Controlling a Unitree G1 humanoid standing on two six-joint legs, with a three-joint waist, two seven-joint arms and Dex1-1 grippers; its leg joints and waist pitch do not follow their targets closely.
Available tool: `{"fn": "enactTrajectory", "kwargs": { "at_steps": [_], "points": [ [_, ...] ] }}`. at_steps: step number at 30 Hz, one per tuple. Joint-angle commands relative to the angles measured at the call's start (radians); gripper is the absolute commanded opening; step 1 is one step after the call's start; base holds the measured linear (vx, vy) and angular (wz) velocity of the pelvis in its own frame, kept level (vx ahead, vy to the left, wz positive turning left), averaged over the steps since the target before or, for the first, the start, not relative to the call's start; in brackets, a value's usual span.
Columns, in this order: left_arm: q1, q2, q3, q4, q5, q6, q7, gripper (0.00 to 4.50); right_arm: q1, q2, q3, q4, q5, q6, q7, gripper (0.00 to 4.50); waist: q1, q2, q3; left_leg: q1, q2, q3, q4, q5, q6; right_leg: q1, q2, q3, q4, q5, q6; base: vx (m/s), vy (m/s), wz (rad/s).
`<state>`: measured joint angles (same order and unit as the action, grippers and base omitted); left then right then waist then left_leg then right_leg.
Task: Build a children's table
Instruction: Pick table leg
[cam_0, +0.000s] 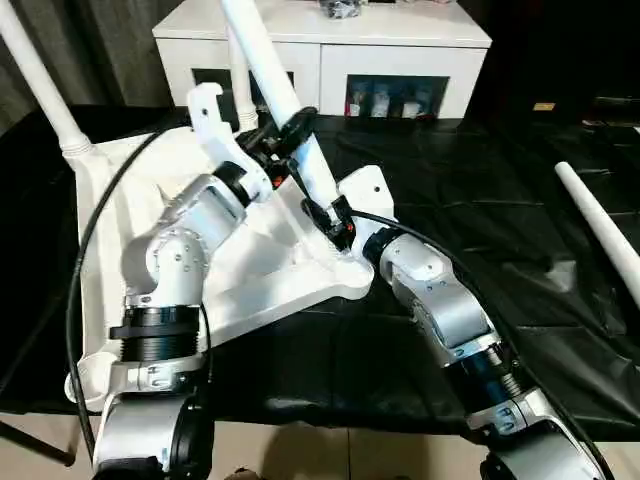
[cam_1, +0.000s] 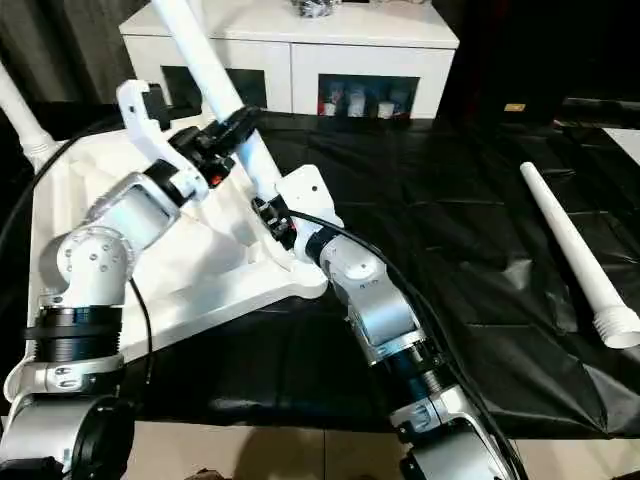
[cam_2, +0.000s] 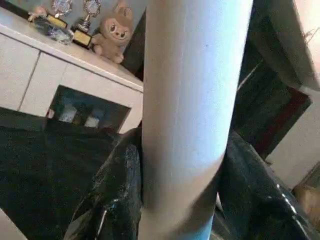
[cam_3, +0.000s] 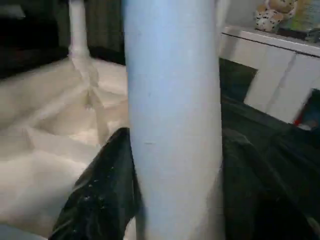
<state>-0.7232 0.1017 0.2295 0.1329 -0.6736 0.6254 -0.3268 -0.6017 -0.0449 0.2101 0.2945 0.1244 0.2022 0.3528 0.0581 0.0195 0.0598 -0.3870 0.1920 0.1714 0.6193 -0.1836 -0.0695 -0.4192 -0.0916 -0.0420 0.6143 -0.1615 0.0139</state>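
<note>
The white table top (cam_0: 250, 270) lies underside up on the black-covered work table (cam_0: 480, 200), its ribs running out toward rounded corner sockets. Its near right corner sits just below the right gripper (cam_0: 335, 215), close to the front of the black cover. One leg (cam_0: 290, 110), a long white tapered tube, rises at a slant from that corner region; its foot is hidden behind the right gripper, so whether it is seated in the socket cannot be told.

Both grippers grasp this same leg. The left gripper (cam_0: 285, 135) pinches it higher up, one black finger (cam_2: 117, 195) on each side of the tube. The right gripper pinches it lower down, just above the top's corner, its black finger (cam_3: 100, 195) pressed to the tube's side. The stretch of tube between the two sets of jaws is short and bare.

Two further legs stand upright in the top: one (cam_0: 40, 85) at the far left corner, well apart from the left jaws, and one (cam_0: 238, 85) just behind them. A fourth leg (cam_1: 575, 250) lies loose on the black cover, well to the right of the right jaws, with open cover between. A white cabinet (cam_0: 330, 50) stands beyond the work table's far edge, behind the slanted leg.
</note>
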Motion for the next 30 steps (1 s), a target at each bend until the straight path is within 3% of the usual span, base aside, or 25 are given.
{"fn": "enactTrajectory", "kwargs": {
  "at_steps": [1,2,3,4,6,7,10,11,17,25,28,30],
  "points": [
    [-0.02,0.006,-0.001,-0.018,-0.026,0.022,-0.03,1.84,-0.042,0.005,-0.034,-0.028,0.063,0.031,0.044,2.64,-0.001,-0.001,-0.077,0.018,0.014,-0.001,-0.082,-0.227,0.0,0.055,-0.024,0.025,-0.058,-0.156,-0.207,0.0,0.0,0.0],
    [-0.021,0.009,-0.001,-0.018,-0.027,0.024,-0.034,1.83,-0.046,0.004,-0.043,-0.029,0.08,0.046,0.059,2.78,-0.001,-0.001,-0.077,0.018,0.014,-0.001,-0.082,-0.227,0.0,0.055,-0.024,0.025,-0.058,-0.156,-0.207,0.0,0.0,0.0],
    [-0.023,0.025,-0.003,-0.022,-0.038,0.04,-0.061,1.81,-0.063,-0.009,-0.091,-0.057,0.185,0.149,0.141,2.97,-0.002,-0.005,-0.076,0.02,0.012,0.001,-0.081,-0.224,0.008,0.058,-0.021,0.025,-0.058,-0.144,-0.212,0.0,0.0,0.0],
    [-0.025,0.03,-0.003,-0.023,-0.044,0.046,-0.071,1.81,-0.07,-0.021,-0.104,-0.067,0.216,0.187,0.173,2.97,0.001,-0.001,-0.077,0.019,0.014,-0.001,-0.082,-0.221,0.01,0.059,-0.025,0.026,-0.054,-0.139,-0.214,0.0,0.0,0.0],
    [-0.026,0.032,0.0,-0.025,-0.051,0.052,-0.076,1.81,-0.076,-0.033,-0.11,-0.075,0.237,0.216,0.2,3.09,0.002,-0.001,-0.078,0.02,0.015,-0.001,-0.081,-0.207,0.013,0.058,-0.024,0.025,-0.055,-0.122,-0.221,0.0,0.0,0.0],
    [-0.03,0.042,0.008,-0.031,-0.076,0.076,-0.096,1.81,-0.085,-0.08,-0.114,-0.099,0.282,0.286,0.279,3.09,0.003,-0.001,-0.078,0.017,0.016,0.0,-0.08,-0.191,0.011,0.058,-0.026,0.025,-0.054,-0.11,-0.227,0.0,0.0,0.0],
    [-0.038,0.061,0.015,-0.036,-0.115,0.11,-0.129,1.81,-0.099,-0.154,-0.118,-0.119,0.332,0.38,0.382,3.16,0.009,-0.005,-0.079,0.018,0.013,0.002,-0.077,-0.171,0.017,0.063,-0.024,0.025,-0.051,-0.094,-0.241,0.0,0.0,0.0],
    [-0.044,0.08,0.021,-0.04,-0.149,0.145,-0.167,1.81,-0.103,-0.227,-0.107,-0.131,0.367,0.462,0.468,3.16,0.01,-0.006,-0.079,0.017,0.013,0.002,-0.076,-0.167,0.017,0.064,-0.025,0.025,-0.051,-0.097,-0.244,0.0,0.0,0.0],
    [-0.056,0.118,0.031,-0.061,-0.219,0.211,-0.234,1.81,-0.1,-0.335,-0.112,-0.142,0.403,0.55,0.565,3.16,0.014,-0.012,-0.078,0.015,0.014,0.003,-0.073,-0.158,0.016,0.064,-0.031,0.024,-0.053,-0.142,-0.251,0.0,0.0,0.0],
    [-0.055,0.126,0.03,-0.078,-0.273,0.255,-0.265,1.81,-0.117,-0.344,-0.146,-0.147,0.446,0.62,0.565,3.16,0.013,-0.011,-0.078,0.017,0.014,0.002,-0.073,-0.165,0.006,0.06,-0.028,0.023,-0.057,-0.174,-0.243,0.0,0.0,0.0],
    [-0.047,0.144,0.0,-0.089,-0.244,0.25,-0.287,1.81,-0.12,-0.347,-0.143,-0.153,0.446,0.626,0.569,3.16,0.015,-0.01,-0.078,0.017,0.015,0.001,-0.075,-0.166,0.002,0.06,-0.03,0.022,-0.057,-0.182,-0.238,0.0,0.0,0.0],
    [-0.035,0.177,-0.062,-0.099,-0.178,0.223,-0.324,1.81,-0.118,-0.354,-0.119,-0.169,0.434,0.621,0.582,3.16,0.016,-0.009,-0.079,0.018,0.016,0.0,-0.075,-0.163,0.002,0.059,-0.03,0.022,-0.058,-0.181,-0.233,0.0,0.0,0.0]
  ]
}}
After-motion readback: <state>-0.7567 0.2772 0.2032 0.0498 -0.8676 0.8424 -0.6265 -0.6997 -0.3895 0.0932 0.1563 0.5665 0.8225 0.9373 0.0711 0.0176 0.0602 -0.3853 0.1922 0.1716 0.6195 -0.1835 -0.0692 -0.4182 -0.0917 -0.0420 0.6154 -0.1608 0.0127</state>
